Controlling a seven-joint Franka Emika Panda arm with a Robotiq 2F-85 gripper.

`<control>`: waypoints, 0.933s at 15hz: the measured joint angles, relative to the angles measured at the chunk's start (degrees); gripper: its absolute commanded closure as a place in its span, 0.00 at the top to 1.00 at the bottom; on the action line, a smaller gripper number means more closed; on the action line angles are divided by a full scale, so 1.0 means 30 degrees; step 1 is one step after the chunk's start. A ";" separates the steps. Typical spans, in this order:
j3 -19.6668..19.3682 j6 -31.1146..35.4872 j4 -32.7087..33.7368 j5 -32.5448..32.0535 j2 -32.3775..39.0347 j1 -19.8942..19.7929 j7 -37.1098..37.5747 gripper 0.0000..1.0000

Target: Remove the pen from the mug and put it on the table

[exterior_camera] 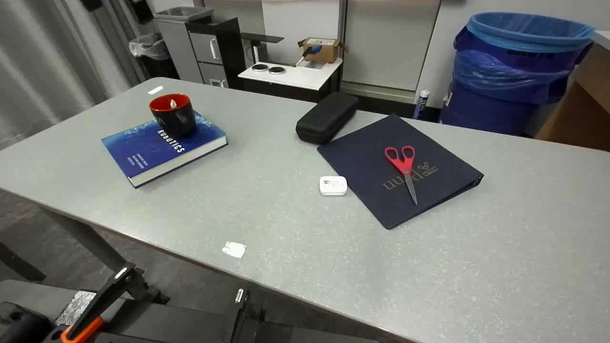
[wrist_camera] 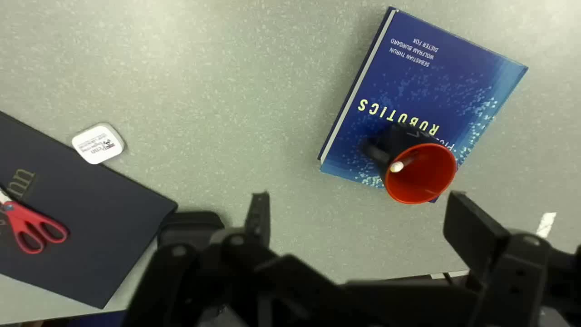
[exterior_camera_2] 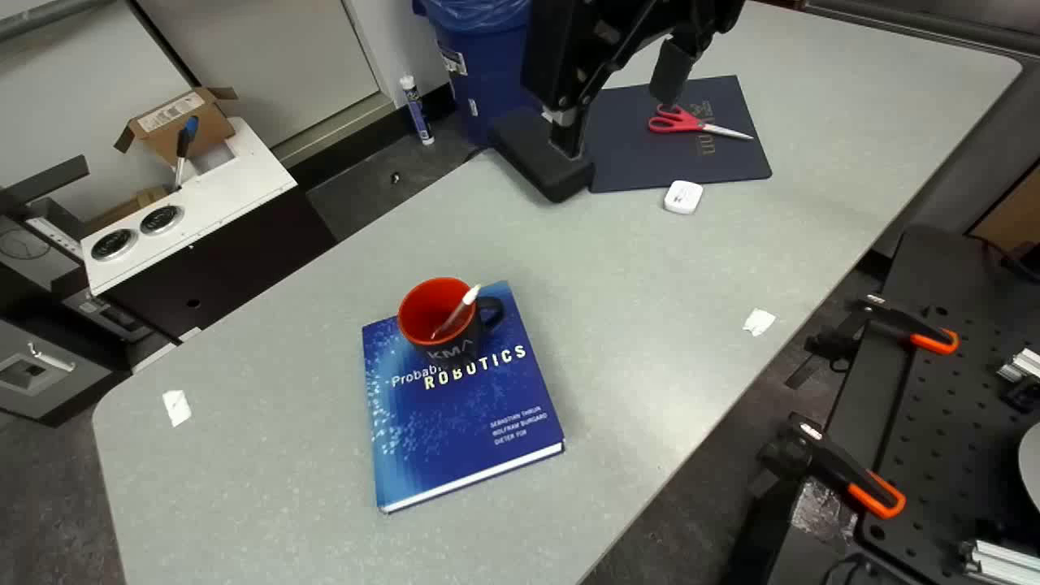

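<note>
The mug (exterior_camera: 181,123) is black outside and red inside. It stands upright on a blue book in both exterior views and shows its handle and red inside in an exterior view (exterior_camera_2: 451,351). The pen (exterior_camera_2: 463,309) leans inside the mug against the rim on the handle side, its white end sticking up; its lower part is hidden in the wrist view (wrist_camera: 396,166). The table (exterior_camera: 286,214) is light grey. My gripper (wrist_camera: 358,200) is open and empty, its fingers wide apart. It is above the table, apart from the mug, and also shows in an exterior view (exterior_camera_2: 620,118).
The blue book (exterior_camera_2: 471,455) lies under the mug. A black case (exterior_camera: 329,116), a navy binder (exterior_camera: 362,157) with red-handled scissors (exterior_camera: 405,166) on it and a small white box (exterior_camera: 333,186) lie on the table. White scraps (exterior_camera: 234,249) stick to the tabletop. A blue bin (exterior_camera: 495,90) stands behind.
</note>
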 measured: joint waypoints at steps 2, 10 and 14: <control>-0.0003 0.0000 0.0000 -0.0001 0.0021 0.0000 0.0000 1.00; -0.0354 0.1136 0.2026 0.1545 0.5617 0.0891 -0.1809 1.00; -0.0411 0.1135 0.3389 0.2529 0.8132 0.1406 -0.2885 1.00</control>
